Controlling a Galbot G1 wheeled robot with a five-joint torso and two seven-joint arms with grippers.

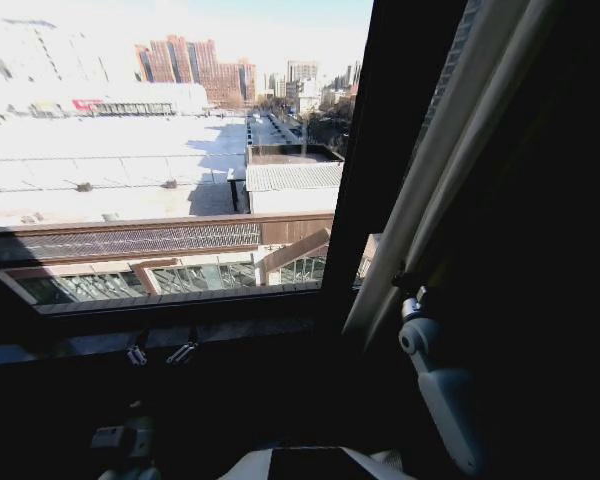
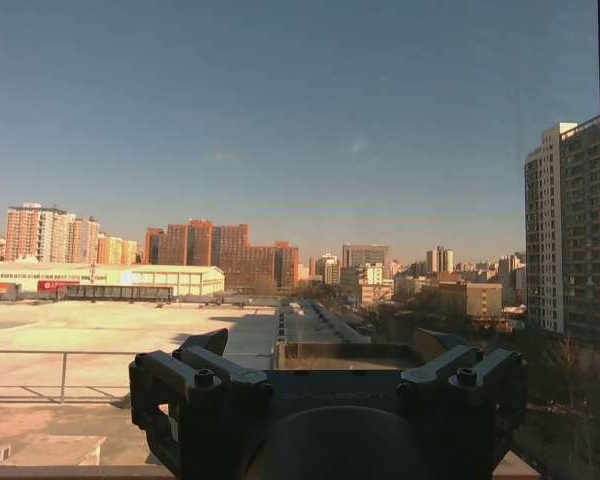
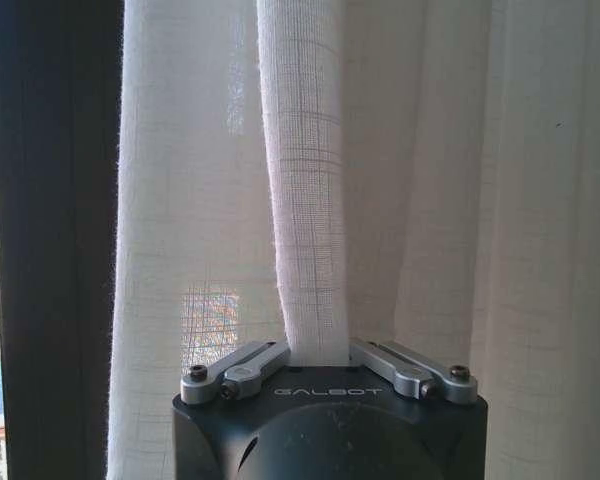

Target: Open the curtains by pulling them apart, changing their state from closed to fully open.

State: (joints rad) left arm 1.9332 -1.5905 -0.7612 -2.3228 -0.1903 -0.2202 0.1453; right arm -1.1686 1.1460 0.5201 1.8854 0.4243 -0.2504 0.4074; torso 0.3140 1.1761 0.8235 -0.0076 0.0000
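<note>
The right arm is raised on the right of the head view, its pale forearm angled up toward the gathered sheer white curtains (image 1: 450,170), which hang as a slanting bundle against the dark window frame (image 1: 365,200) beside the bare glass. Seen from the right wrist, the right gripper (image 3: 315,352) is clamped on one pleated fold of the curtains (image 3: 302,200), which rises straight up from between its fingers (image 3: 242,365). The left gripper (image 2: 330,385) sits low, aimed out through the glass at the city skyline, its dark fingers (image 2: 195,385) spread apart and holding nothing.
</note>
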